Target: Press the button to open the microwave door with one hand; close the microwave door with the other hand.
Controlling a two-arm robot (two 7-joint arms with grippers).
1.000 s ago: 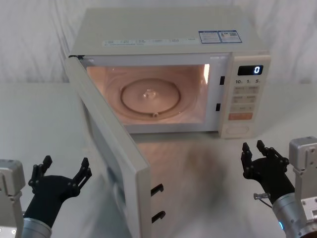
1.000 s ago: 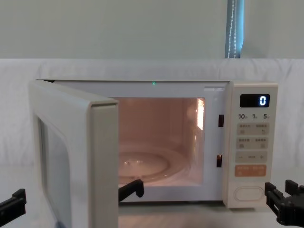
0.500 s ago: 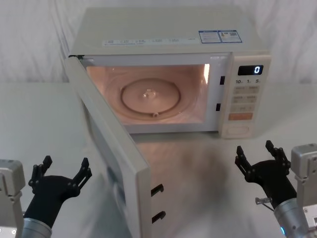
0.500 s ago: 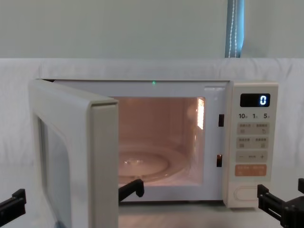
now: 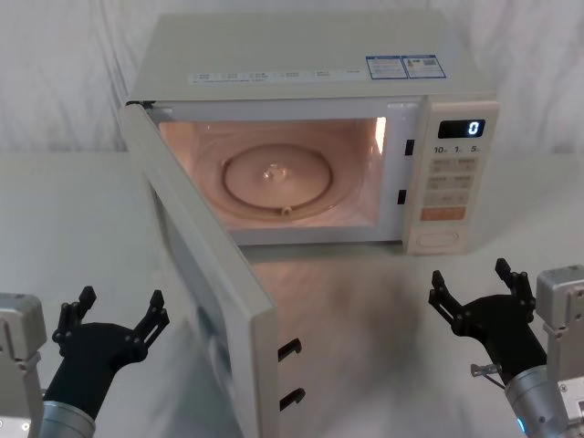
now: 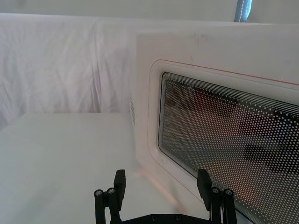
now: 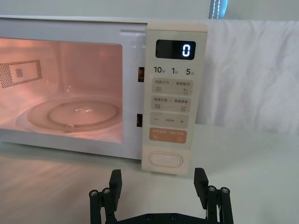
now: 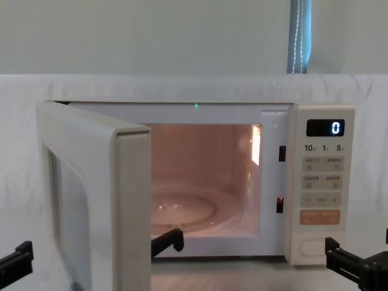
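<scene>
The cream microwave (image 5: 301,55) stands at the back of the table with its cavity lit. The microwave door (image 5: 196,265) hangs wide open, swung out to the left toward me, and its dotted window (image 6: 224,135) fills the right part of the left wrist view. The blank wide button (image 5: 439,240) sits at the bottom of the control panel, also seen as the button (image 7: 166,160) straight ahead of the right wrist. My right gripper (image 5: 479,278) hovers open a short way in front of the panel, touching nothing. My left gripper (image 5: 121,297) hovers open just left of the door's outer face.
The glass turntable (image 5: 276,175) lies inside the cavity. The display (image 7: 175,49) reads 0, with an orange key (image 7: 167,136) above the button. Two black latch hooks (image 5: 289,372) stick out of the door's free edge. A white cloth covers the table (image 5: 383,301) and the backdrop.
My right gripper has drawn back from the panel toward me, dropped a little, and spread its fingers wider. The left gripper and the door have not moved.
</scene>
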